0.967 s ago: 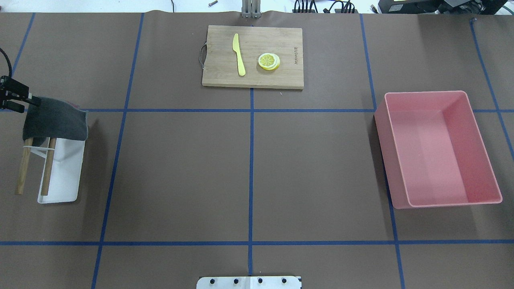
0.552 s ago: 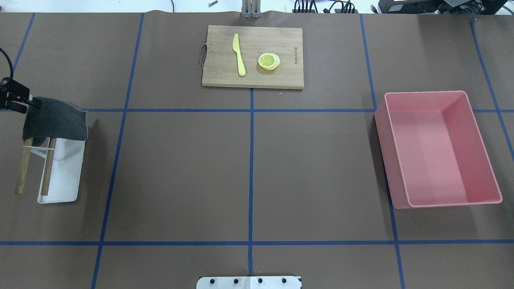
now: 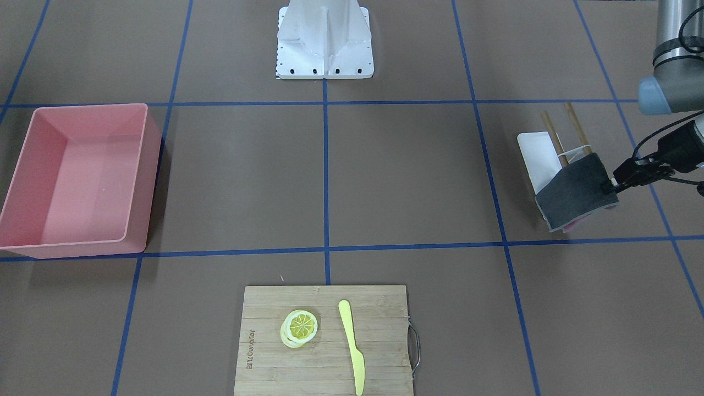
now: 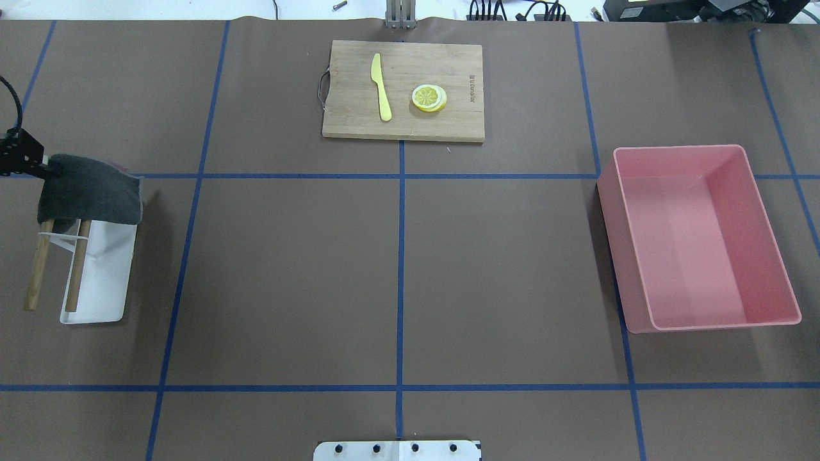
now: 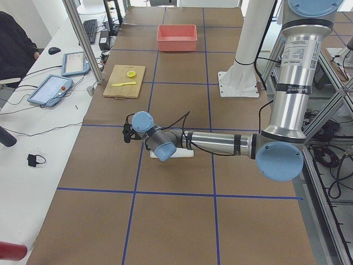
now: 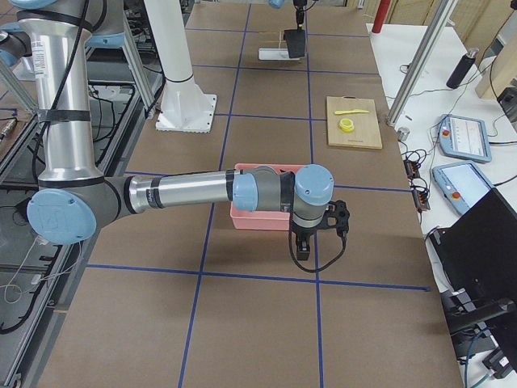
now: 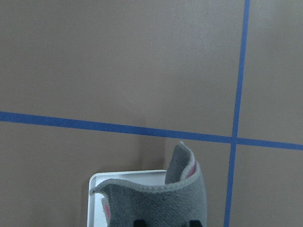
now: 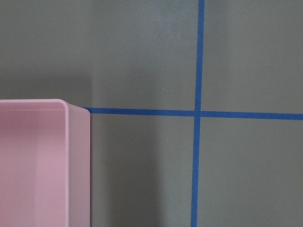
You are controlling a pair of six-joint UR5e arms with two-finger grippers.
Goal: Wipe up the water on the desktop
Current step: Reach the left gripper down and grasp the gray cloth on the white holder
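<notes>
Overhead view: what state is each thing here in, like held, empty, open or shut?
gray cloth: draped over the rack, one edge between the closing jaws.
left gripper: closing on the gray cloth.
right gripper: empty; open or shut, cannot tell.
pink bin: upright, empty.
yellow knife: lying flat on the cutting board.
lemon slices: stacked on the cutting board.
desktop: no water visible.

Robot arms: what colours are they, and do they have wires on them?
The left arm and the right arm are both shiny silver tubes. They are joined by round grey joints with light blue caps. A black cable loops along each arm near the wrist. The left gripper is black, with thin black jaws. The left arm's upright tube has small printed markings, too small to read.
</notes>
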